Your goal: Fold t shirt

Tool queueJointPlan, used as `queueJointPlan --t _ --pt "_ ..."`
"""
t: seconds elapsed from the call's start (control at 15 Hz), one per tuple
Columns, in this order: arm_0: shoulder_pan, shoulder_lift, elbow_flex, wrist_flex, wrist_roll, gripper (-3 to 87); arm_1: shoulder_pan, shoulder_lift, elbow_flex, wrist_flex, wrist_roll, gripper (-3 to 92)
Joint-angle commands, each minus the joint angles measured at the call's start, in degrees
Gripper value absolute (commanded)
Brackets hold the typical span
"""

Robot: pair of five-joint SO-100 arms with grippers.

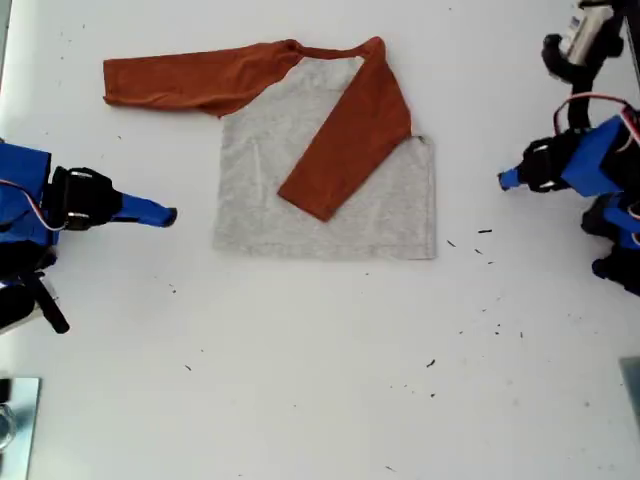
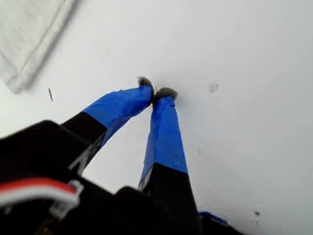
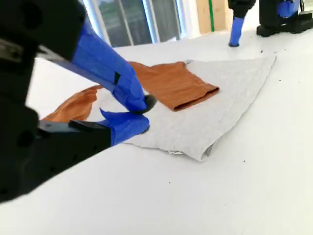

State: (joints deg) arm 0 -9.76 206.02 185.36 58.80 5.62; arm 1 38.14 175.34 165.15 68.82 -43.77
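The t shirt [image 1: 380, 215] lies flat on the white table, its grey body uppermost. One rust-orange sleeve [image 1: 350, 140] is folded diagonally across the body. The other sleeve [image 1: 190, 80] stretches toward the exterior view's left. My first gripper [image 1: 507, 180] [image 2: 157, 91] is shut and empty, tips down at the table, a short way off the shirt's edge [image 2: 29, 34] on the exterior view's right. My second gripper [image 1: 170, 215] [image 3: 145, 115] is shut on nothing, close to the shirt's lower corner [image 3: 195, 149] at the exterior view's left. No printed logo shows.
Small dark specks [image 1: 485, 232] dot the table toward the exterior view's lower right. A metal object [image 1: 15, 420] sits at that view's lower left corner. Windows [image 3: 142, 19] stand beyond the table in the second wrist view, where my first gripper [image 3: 235, 32] shows far off.
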Motion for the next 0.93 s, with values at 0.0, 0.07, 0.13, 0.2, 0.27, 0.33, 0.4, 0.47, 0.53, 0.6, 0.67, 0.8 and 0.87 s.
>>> queueJointPlan --t 0.0,0.07,0.13,0.2,0.27,0.33,0.4,0.47,0.53,0.6,0.67,0.8,0.87 --pt "-0.5 0.6 0.2 -0.9 -8.3 -0.3 -2.3 11.1 5.2 -1.5 0.8 3.5" --pt "-1.1 -1.0 -1.9 -1.4 -13.5 -0.3 -2.5 10.7 7.0 -2.9 0.6 3.4" --pt "-1.8 -12.3 -8.9 -2.0 -17.6 -0.3 -2.5 9.9 8.6 -4.2 0.7 3.4" --pt "-4.1 -32.1 -22.4 1.0 -19.6 -0.3 -2.5 10.4 8.7 -3.9 0.2 3.4" --pt "-7.9 -51.2 -41.0 11.5 -18.7 -0.3 -2.3 11.0 8.9 -3.7 -0.3 3.4" --pt "-14.4 -62.8 -56.9 22.1 -13.5 0.4 -2.5 11.9 9.2 -3.3 -0.5 3.4" --pt "-22.8 -66.4 -64.7 25.0 -4.6 1.2 -3.0 14.2 9.9 -2.2 -0.3 3.4" --pt "-32.5 -66.4 -68.3 25.9 3.1 -0.1 -3.5 18.5 10.8 -0.4 -0.1 3.4" --pt "-42.3 -67.1 -68.9 26.7 9.9 -0.1 -3.9 23.0 11.7 1.8 -0.2 3.4" --pt "-51.1 -69.4 -68.4 27.3 16.0 1.5 -4.4 25.1 12.1 2.9 0.0 3.4" --pt "-56.9 -72.8 -68.3 27.2 19.9 7.5 -4.6 25.0 12.1 2.8 0.0 3.4" --pt "-59.0 -77.7 -73.2 27.4 20.8 23.3 -4.6 25.0 12.1 2.8 -0.4 3.4" --pt "-59.2 -79.1 -74.6 27.8 20.6 24.2 -4.7 25.0 12.1 2.8 -0.4 3.4"
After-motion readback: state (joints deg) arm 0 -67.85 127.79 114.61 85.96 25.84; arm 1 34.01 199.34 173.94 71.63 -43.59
